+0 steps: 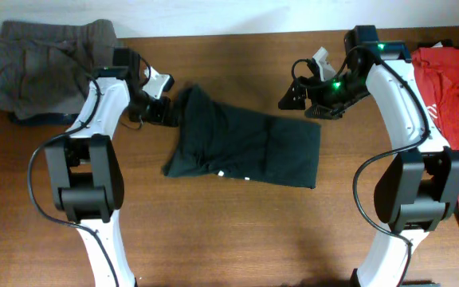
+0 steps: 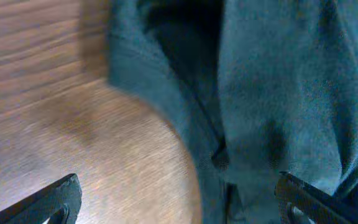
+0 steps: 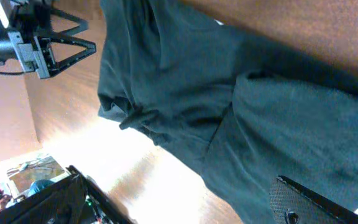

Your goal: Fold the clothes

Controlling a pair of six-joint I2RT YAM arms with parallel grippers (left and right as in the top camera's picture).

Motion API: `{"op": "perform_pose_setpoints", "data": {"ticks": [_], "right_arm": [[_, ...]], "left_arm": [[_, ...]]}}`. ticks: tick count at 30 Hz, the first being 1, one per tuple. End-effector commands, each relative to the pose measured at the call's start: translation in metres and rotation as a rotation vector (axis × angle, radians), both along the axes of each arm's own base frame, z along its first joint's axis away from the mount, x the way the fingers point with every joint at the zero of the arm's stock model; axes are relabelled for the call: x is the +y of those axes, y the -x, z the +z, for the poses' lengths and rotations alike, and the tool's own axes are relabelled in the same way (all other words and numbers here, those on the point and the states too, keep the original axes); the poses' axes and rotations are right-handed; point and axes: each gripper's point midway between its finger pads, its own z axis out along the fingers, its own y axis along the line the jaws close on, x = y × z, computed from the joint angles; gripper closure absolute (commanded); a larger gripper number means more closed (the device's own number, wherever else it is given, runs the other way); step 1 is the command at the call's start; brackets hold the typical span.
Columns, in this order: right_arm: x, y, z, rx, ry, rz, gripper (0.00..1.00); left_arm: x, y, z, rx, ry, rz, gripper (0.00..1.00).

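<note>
The black T-shirt (image 1: 245,145) lies folded into a rough rectangle in the middle of the table, with small white marks at its near edge. My left gripper (image 1: 168,112) is open at the shirt's upper left corner, low over the fabric edge (image 2: 253,93). My right gripper (image 1: 300,94) is open and empty, raised above the shirt's upper right corner; the shirt fills its wrist view (image 3: 229,106). A grey garment (image 1: 42,64) lies bunched at the far left. A red T-shirt (image 1: 457,104) lies at the far right.
The wooden table (image 1: 237,231) runs to a white wall at the back. The left arm's base (image 1: 86,191) and the right arm's base (image 1: 339,285) stand near the front edge. The left gripper shows in the right wrist view (image 3: 48,46).
</note>
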Motion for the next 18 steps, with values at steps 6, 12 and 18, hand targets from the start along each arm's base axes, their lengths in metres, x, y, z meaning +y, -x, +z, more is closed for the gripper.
{"op": "perform_pose_setpoints", "data": {"ticks": [6,12,18], "right_arm": [[-0.005,0.005,0.005,-0.019,0.03,0.023,0.01],[-0.005,0.004,0.005,-0.02,0.03,0.024,0.02],[-0.005,0.004,0.005,-0.023,0.03,0.023,0.01]], "left_arm": [[-0.02,0.017,-0.039,0.084,0.124,-0.078,0.01],[-0.029,0.039,-0.039,0.18,0.188,-0.068,0.01],[-0.033,0.053,-0.046,0.228,0.223,-0.056,0.01]]}}
